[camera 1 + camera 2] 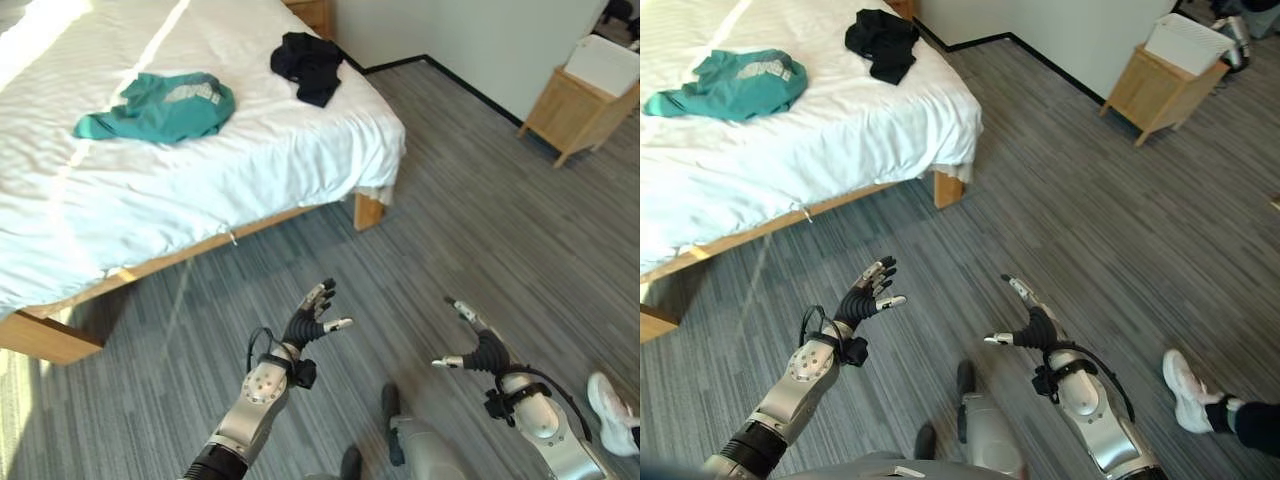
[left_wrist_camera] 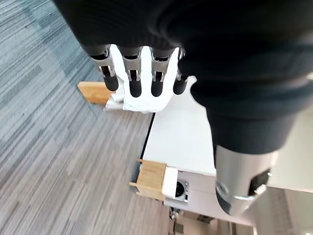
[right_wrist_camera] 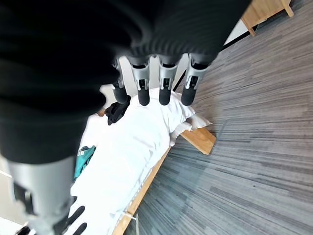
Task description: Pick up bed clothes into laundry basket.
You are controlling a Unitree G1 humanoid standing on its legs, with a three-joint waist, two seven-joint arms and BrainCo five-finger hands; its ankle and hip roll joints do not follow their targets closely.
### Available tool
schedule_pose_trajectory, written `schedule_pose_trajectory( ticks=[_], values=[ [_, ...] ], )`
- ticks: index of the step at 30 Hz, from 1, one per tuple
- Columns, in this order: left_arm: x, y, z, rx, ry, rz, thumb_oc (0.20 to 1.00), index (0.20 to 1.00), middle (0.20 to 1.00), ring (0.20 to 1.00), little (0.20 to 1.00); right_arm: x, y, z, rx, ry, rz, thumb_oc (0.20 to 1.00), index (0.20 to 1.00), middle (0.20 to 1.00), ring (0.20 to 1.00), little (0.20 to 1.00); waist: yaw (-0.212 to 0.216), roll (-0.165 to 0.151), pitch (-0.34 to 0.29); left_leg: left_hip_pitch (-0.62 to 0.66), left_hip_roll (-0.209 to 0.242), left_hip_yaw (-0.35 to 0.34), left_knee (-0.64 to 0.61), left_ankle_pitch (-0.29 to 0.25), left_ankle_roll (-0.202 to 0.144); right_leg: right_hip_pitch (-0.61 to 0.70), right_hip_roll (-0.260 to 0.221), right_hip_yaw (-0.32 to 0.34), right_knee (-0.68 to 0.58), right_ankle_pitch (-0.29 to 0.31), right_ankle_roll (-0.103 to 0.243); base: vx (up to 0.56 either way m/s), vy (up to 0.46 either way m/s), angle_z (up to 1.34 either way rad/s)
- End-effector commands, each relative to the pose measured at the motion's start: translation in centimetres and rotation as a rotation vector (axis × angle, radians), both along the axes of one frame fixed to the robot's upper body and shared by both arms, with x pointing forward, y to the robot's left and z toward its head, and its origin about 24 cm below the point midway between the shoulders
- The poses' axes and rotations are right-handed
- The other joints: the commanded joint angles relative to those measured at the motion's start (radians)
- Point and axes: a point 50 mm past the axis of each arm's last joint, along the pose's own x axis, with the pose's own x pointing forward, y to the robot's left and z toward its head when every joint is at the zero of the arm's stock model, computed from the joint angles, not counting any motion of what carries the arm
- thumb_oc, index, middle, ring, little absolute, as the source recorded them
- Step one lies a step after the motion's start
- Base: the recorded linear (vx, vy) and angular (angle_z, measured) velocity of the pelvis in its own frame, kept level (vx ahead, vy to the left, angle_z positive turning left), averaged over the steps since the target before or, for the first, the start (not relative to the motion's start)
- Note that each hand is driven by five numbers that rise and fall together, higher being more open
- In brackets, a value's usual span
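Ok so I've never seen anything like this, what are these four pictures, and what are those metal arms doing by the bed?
They belong to a humanoid robot. Two pictures come from cameras on its head, looking down; the other two come from cameras on its wrists, looking along its fingers. The left hand and right hand hover open above the grey floor, holding nothing. On the white bed lie a teal garment and a black garment, both untouched. A wooden side table stands by the wall, and a person's shoe shows at the right edge.
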Motion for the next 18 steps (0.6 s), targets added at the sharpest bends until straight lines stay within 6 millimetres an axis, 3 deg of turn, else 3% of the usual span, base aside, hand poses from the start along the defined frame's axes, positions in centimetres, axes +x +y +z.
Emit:
schedule_pose_trajectory(
  ticks=[1, 2, 3, 4, 5, 6, 8, 9, 10, 11, 12, 14, 16, 17, 18],
  values=[
    [-0.8, 0.0, 1.1, -0.024, -0.081, -0.006, 1.000, 1.000, 1.000, 1.000, 1.000, 0.7, -0.7, 1.8, -0.038, -0.081, 0.018, 1.000, 1.000, 1.000, 1.000, 1.000, -0.009, -0.013, -0.039, 0.174, 0.149, 0.009, -0.055, -0.032, -0.108, 0.040, -0.018, 0.013, 0.009, 0.139, 0.051, 0.36, -0.136, 0.67],
    [-0.9, -0.1, 0.9, -0.035, -0.075, 0.000, 1.000, 1.000, 1.000, 1.000, 1.000, 0.6, -0.9, 1.8, -0.046, -0.077, 0.022, 1.000, 1.000, 1.000, 1.000, 1.000, -0.011, -0.005, -0.044, 0.170, 0.168, 0.020, 0.005, -0.005, -0.127, 0.056, -0.012, 0.016, 0.010, 0.140, 0.042, 0.51, -0.227, 0.69],
    [-1.2, -0.1, 0.6, -0.042, -0.058, 0.011, 1.000, 1.000, 1.000, 1.000, 1.000, 0.5, -1.2, 1.8, -0.052, -0.071, 0.017, 1.000, 1.000, 1.000, 1.000, 1.000, -0.015, 0.004, -0.049, 0.138, 0.171, 0.035, 0.128, 0.056, -0.148, 0.085, 0.004, 0.024, 0.015, 0.136, 0.029, 0.59, -0.396, 0.48],
    [-1.1, -0.3, 0.5, -0.056, -0.046, 0.018, 1.000, 1.000, 1.000, 1.000, 1.000, 0.8, -1.7, 2.2, -0.072, -0.094, 0.000, 1.000, 1.000, 1.000, 1.000, 1.000, 0.002, -0.017, -0.030, 0.000, 0.161, 0.106, 0.433, 0.233, -0.203, 0.160, 0.010, 0.017, 0.013, 0.108, -0.008, 0.40, -0.319, 0.33],
    [-1.1, -0.3, 0.5, -0.055, -0.047, 0.017, 1.000, 1.000, 1.000, 1.000, 1.000, 0.8, -1.7, 2.2, -0.071, -0.095, 0.000, 1.000, 1.000, 1.000, 1.000, 1.000, 0.001, -0.015, -0.033, -0.020, 0.160, 0.104, 0.460, 0.221, -0.203, 0.153, 0.011, 0.015, 0.013, 0.111, -0.008, 0.51, -0.501, 0.18],
    [-1.0, -0.1, 1.1, -0.055, -0.067, 0.020, 1.000, 1.000, 1.000, 1.000, 1.000, 1.6, -2.2, 3.5, -0.098, -0.165, -0.029, 1.000, 1.000, 1.000, 1.000, 1.000, 0.043, -0.058, 0.003, -0.188, 0.133, 0.151, 0.736, 0.260, -0.182, 0.251, 0.009, 0.019, -0.018, 0.068, -0.048, 0.24, -0.253, 0.01],
    [-0.8, 0.2, 1.4, -0.041, -0.085, 0.027, 1.000, 1.000, 1.000, 1.000, 1.000, 2.2, -2.9, 4.4, -0.151, -0.221, -0.059, 1.000, 1.000, 1.000, 1.000, 1.000, 0.070, -0.062, 0.018, -0.277, 0.137, 0.190, 0.831, 0.221, -0.165, 0.286, 0.023, 0.032, -0.026, 0.045, -0.061, 0.38, -0.265, -0.17],
    [-0.8, 0.6, 1.6, -0.034, -0.098, 0.048, 1.000, 1.000, 1.000, 1.000, 1.000, 3.0, -3.5, 6.0, -0.225, -0.317, -0.099, 1.000, 1.000, 1.000, 1.000, 1.000, 0.096, -0.082, 0.024, -0.383, 0.150, 0.253, 0.801, 0.199, -0.147, 0.336, 0.018, 0.040, -0.033, 0.011, -0.065, 0.40, -0.185, -0.50],
    [-0.8, 0.5, 1.6, -0.034, -0.099, 0.048, 1.000, 1.000, 1.000, 1.000, 1.000, 3.0, -3.5, 6.0, -0.228, -0.318, -0.100, 1.000, 1.000, 1.000, 1.000, 1.000, 0.102, -0.078, 0.024, -0.381, 0.155, 0.258, 0.805, 0.189, -0.146, 0.337, 0.022, 0.045, -0.031, 0.005, -0.064, 0.46, -0.077, -0.72],
    [-1.0, 0.6, 1.5, -0.036, -0.096, 0.061, 1.000, 1.000, 1.000, 1.000, 1.000, 3.4, -3.9, 7.2, -0.266, -0.379, -0.127, 1.000, 1.000, 1.000, 1.000, 1.000, 0.126, -0.071, 0.026, -0.416, 0.161, 0.292, 0.722, 0.165, -0.137, 0.373, 0.036, 0.057, -0.033, -0.017, -0.064, 0.37, 0.046, -0.42],
    [-1.1, 0.7, 1.4, -0.046, -0.091, 0.079, 1.000, 1.000, 1.000, 1.000, 1.000, 3.6, -4.1, 7.9, -0.304, -0.423, -0.147, 1.000, 1.000, 1.000, 1.000, 1.000, 0.143, -0.068, 0.024, -0.440, 0.146, 0.306, 0.644, 0.172, -0.132, 0.395, 0.041, 0.074, -0.036, -0.030, -0.061, 0.53, 0.082, -0.63],
    [-1.5, 1.2, 0.8, -0.043, -0.068, 0.107, 1.000, 1.000, 1.000, 1.000, 1.000, 4.0, -4.8, 9.9, -0.377, -0.521, -0.174, 1.000, 1.000, 1.000, 1.000, 1.000, 0.162, -0.052, 0.013, -0.446, 0.157, 0.335, 0.427, 0.174, -0.119, 0.432, 0.059, 0.089, -0.044, -0.064, -0.048, 0.49, 0.112, -0.61],
    [-2.2, 2.0, -0.2, -0.016, -0.032, 0.149, 1.000, 1.000, 1.000, 1.000, 1.000, 3.9, -6.7, 11.7, -0.485, -0.585, -0.229, 1.000, 1.000, 1.000, 1.000, 1.000, 0.184, -0.042, -0.004, -0.423, 0.180, 0.413, 0.193, 0.239, -0.121, 0.493, 0.070, 0.083, -0.051, -0.117, -0.038, 0.50, 0.104, -0.28],
    [-2.5, 2.7, -0.7, -0.006, -0.014, 0.178, 1.000, 1.000, 1.000, 1.000, 1.000, 3.9, -8.1, 12.8, -0.554, -0.612, -0.266, 1.000, 1.000, 1.000, 1.000, 1.000, 0.194, -0.035, -0.008, -0.420, 0.199, 0.461, 0.111, 0.292, -0.131, 0.519, 0.078, 0.075, -0.051, -0.140, -0.036, 0.44, 0.092, 0.00],
    [-2.7, 3.6, -0.9, 0.009, -0.005, 0.210, 1.000, 1.000, 1.000, 1.000, 1.000, 3.8, -9.2, 13.6, -0.600, -0.629, -0.303, 1.000, 1.000, 1.000, 1.000, 1.000, 0.199, -0.032, -0.012, -0.429, 0.218, 0.500, 0.066, 0.312, -0.135, 0.539, 0.086, 0.064, -0.051, -0.154, -0.032, 0.40, 0.086, 0.17]
  ],
)
